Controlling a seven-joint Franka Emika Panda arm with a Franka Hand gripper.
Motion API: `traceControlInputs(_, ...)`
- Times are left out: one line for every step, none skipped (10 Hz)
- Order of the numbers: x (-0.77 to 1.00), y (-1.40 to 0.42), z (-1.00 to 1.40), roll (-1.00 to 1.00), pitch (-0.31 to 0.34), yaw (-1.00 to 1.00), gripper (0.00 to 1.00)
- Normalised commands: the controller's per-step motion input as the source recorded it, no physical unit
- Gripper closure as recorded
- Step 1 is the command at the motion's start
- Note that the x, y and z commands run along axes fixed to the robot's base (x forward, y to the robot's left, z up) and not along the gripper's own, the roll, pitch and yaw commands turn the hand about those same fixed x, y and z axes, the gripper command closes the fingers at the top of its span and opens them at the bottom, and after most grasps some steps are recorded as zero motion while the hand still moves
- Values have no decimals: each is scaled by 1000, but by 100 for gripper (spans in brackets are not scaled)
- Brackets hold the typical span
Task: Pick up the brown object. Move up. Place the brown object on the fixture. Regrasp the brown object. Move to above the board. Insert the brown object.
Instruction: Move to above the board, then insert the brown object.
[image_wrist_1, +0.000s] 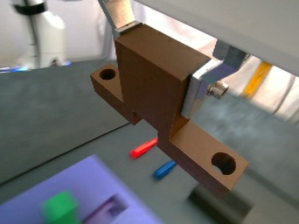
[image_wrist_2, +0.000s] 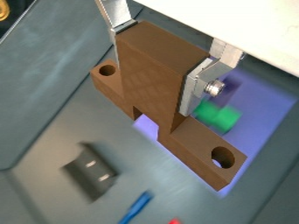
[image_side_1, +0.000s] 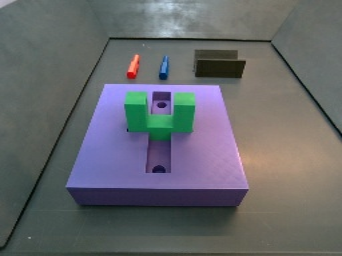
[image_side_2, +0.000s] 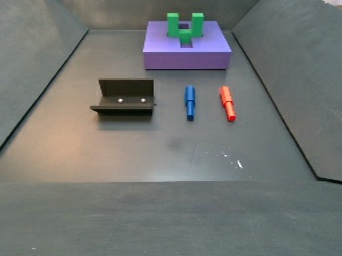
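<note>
Both wrist views had my claw (image_wrist_1: 158, 66) pinching the brown object (image_wrist_1: 163, 105) by its upright block, high over the floor; claw & piece were out of both side views. Risk imo: piece slips/twists btwn pads, so it'd jam at the slot of the board (image_wrist_2: 263, 114) under me. The fixture (image_wrist_2: 93, 170) sat empty below. Grey floor (image_side_2: 160, 150), bare exc. board, fixture, red peg (image_side_2: 227, 103) & blue peg (image_side_2: 190, 101).

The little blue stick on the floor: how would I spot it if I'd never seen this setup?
Start at the big purple board with the green U-shaped block on top. On the grey floor beside the dark fixture lie two short pegs side by side, apart. The blue peg lies nearer the fixture; its neighbour is red. The gripper, seen only in wrist views, holds the brown object.
</note>
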Motion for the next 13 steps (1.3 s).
traceControlInputs(-167, -142, 32, -1000, 10, 35, 100)
traceControlInputs(-118, -72, 24, -1000, -1, 34, 100)
traceControlInputs(-81, -12, 0, -953, -19, 28, 100)
traceControlInputs(-71, -7, 6, -797, -27, 18, 100)
traceControlInputs(-60, 6, 1, -491, -34, 6, 100)
traceControlInputs(-37, 2, -2, -288, -31, 5, 100)
traceControlInputs(0, 23, 0, 0, 0, 0, 100)
traceControlInputs(0, 37, 0, -29, 0, -146, 100)
traceControlInputs(0, 29, 0, -63, 0, -349, 100)
traceControlInputs(26, 0, 0, -80, 0, -497, 100)
traceControlInputs(23, 0, 0, -99, 0, -520, 100)
traceControlInputs(49, 0, 0, -100, 0, -514, 100)
traceControlInputs(40, 0, 0, -111, 0, -520, 100)
